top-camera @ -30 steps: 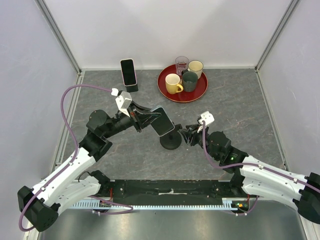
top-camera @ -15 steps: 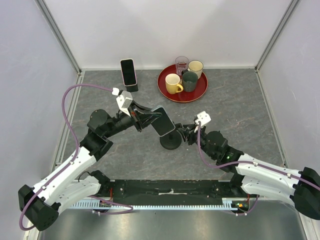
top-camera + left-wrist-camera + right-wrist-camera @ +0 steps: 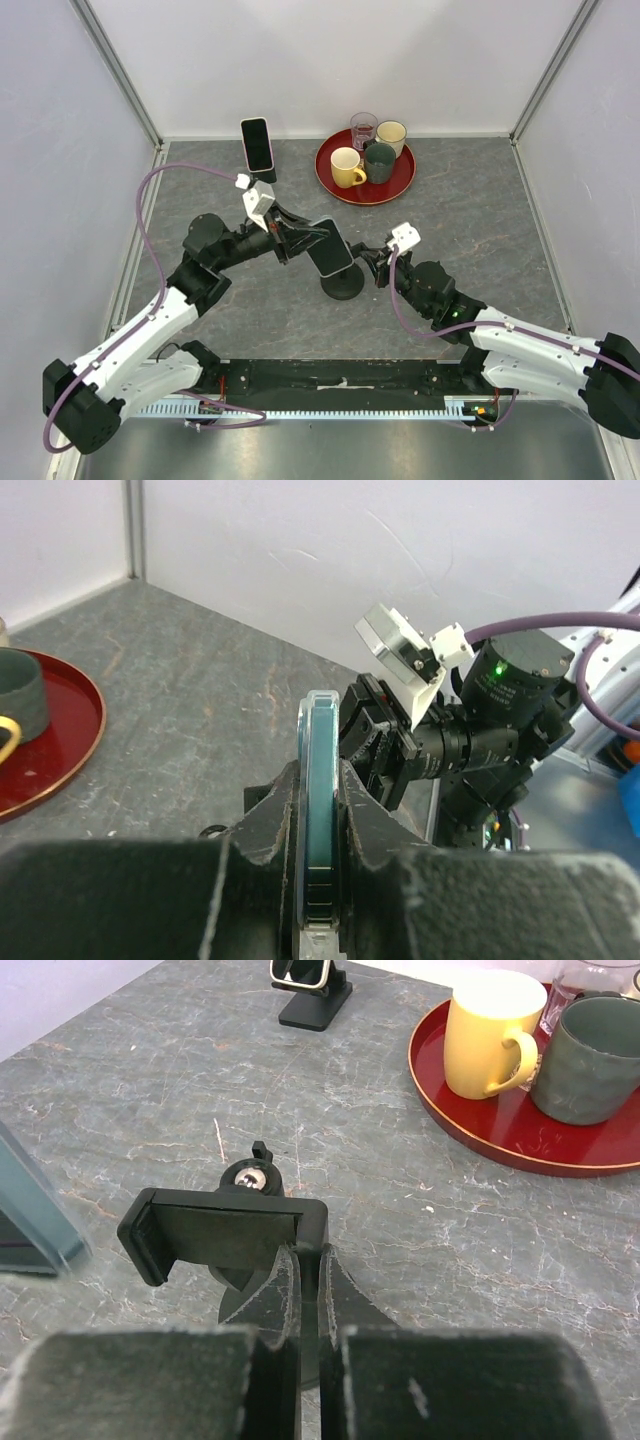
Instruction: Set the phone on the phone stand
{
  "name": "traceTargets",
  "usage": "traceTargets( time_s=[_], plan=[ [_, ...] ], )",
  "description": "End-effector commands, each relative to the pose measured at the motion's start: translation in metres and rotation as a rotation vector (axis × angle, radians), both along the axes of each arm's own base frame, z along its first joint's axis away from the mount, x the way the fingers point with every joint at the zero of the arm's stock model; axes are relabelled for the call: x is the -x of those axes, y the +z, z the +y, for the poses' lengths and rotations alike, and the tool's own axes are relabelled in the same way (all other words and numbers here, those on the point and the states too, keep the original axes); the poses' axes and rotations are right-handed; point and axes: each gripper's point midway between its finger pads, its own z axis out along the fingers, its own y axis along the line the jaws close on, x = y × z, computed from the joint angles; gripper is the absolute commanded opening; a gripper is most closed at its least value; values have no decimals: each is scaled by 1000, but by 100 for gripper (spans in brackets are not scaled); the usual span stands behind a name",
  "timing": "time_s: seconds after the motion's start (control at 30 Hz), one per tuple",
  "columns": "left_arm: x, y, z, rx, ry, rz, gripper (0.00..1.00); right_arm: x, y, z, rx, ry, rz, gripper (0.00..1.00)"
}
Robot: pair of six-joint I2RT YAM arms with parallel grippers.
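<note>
My left gripper [image 3: 300,240] is shut on a dark phone [image 3: 330,246] and holds it tilted over the black phone stand [image 3: 343,282] at the table's middle. In the left wrist view the phone [image 3: 320,780] stands edge-on between my fingers [image 3: 275,815]. My right gripper [image 3: 372,263] is shut on the right arm of the stand's black cradle [image 3: 225,1230]. In the right wrist view the phone's corner [image 3: 35,1225] shows at the left edge, apart from the cradle. The stand's round base [image 3: 260,1305] lies under the cradle.
A second phone [image 3: 257,143] stands on another stand [image 3: 263,176] at the back. A red tray [image 3: 345,190] at the back right holds a yellow mug [image 3: 346,167], a dark green mug [image 3: 379,161], a cream cup [image 3: 391,133] and a glass [image 3: 363,128].
My left gripper has carried the phone a little right and down over the stand. My right gripper has shut on the stand's cradle.
</note>
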Motion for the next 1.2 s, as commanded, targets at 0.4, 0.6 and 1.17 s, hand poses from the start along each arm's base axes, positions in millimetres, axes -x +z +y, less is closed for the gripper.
traceTargets(
  time_s=[0.4,0.6,1.17],
  plan=[
    [47,6,-44,-12,-516,-168,2,13,9,33,-46,400,121,0],
    [47,-2,-69,-42,-605,-196,2,13,4,40,-20,454,176,0],
    [5,-40,-85,-105,-536,-380,2,21,1,41,-38,507,200,0]
  ],
)
